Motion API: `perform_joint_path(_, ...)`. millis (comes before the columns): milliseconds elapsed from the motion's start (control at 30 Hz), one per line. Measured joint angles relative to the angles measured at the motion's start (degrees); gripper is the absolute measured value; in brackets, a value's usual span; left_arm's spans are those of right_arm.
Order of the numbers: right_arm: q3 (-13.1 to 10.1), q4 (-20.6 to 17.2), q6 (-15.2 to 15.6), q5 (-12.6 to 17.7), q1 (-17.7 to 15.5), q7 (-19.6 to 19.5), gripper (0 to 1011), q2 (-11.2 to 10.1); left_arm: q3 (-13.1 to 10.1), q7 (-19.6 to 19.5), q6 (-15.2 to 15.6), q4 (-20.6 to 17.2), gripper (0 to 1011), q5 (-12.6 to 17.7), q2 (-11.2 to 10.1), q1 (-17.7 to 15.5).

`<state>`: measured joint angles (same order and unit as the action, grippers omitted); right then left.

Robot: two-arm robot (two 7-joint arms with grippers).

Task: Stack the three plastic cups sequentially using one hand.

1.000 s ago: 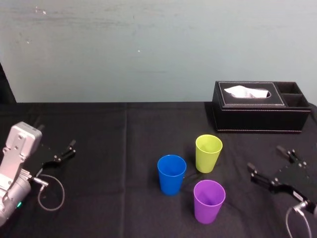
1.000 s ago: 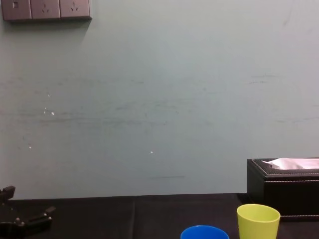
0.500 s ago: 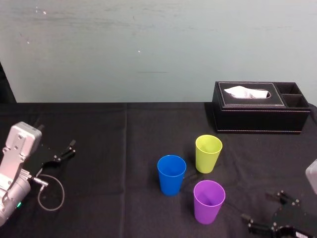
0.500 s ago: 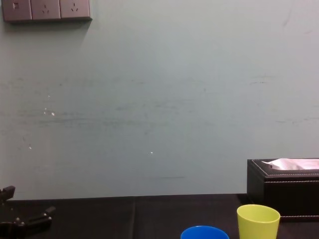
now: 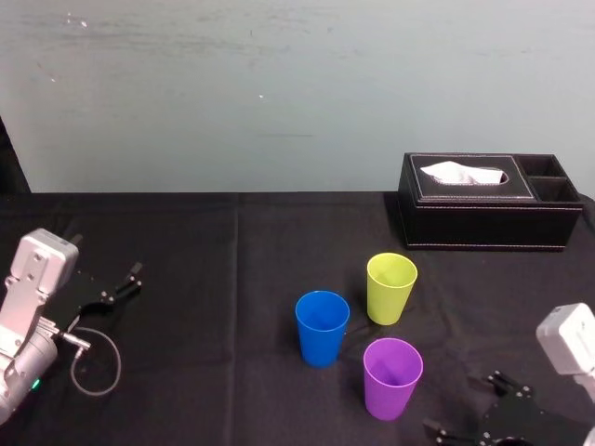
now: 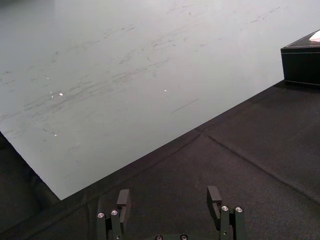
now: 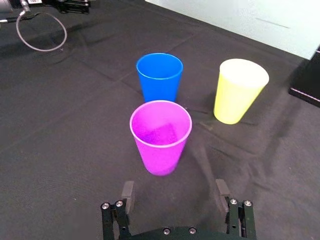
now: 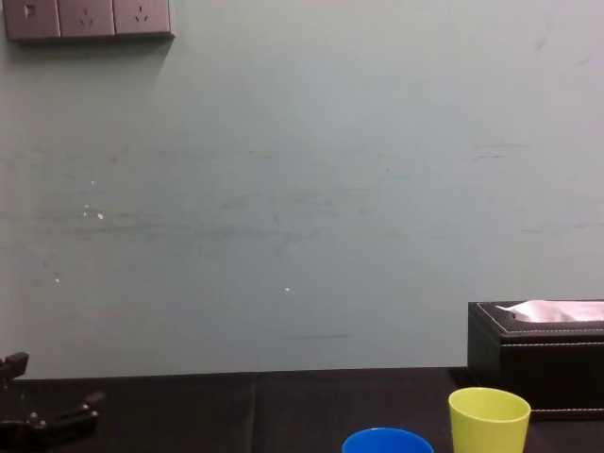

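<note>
At the lower left of the head view we see the left gripper (image 5: 121, 284) low over the black tablecloth (image 5: 214, 279), its fingers spread wide with nothing between them. In the lower middle the three cups stand upright and close together. The blue cup (image 5: 322, 327) is leftmost, the yellow-green cup (image 5: 391, 288) is up and to its right, and the purple cup (image 5: 392, 377) is nearest the bottom edge. In the lower right corner the right gripper (image 5: 469, 406) sits near the purple cup, spread wide and empty. A black tissue box (image 5: 483, 216) stands at the right, above the cups.
</note>
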<state>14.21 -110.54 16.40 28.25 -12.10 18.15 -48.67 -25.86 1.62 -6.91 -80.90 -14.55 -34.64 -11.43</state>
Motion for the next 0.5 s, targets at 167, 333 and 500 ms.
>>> perform_joint_path(167,0.94,-0.03,1.15,-1.41,1.66,0.89,1003,1.21,0.00,0.00,0.00,0.00,1000,0.00,0.00,0.00)
perform_joint_path(333,1.52,0.22,2.19,-2.24,3.11,1.93,1003,2.44,0.00,0.00,0.00,0.00,1000,0.00,0.00,0.00)
perform_joint_path(500,2.31,0.99,3.25,-3.03,4.62,2.80,1003,3.81,0.00,0.00,0.00,0.00,1000,0.00,0.00,0.00)
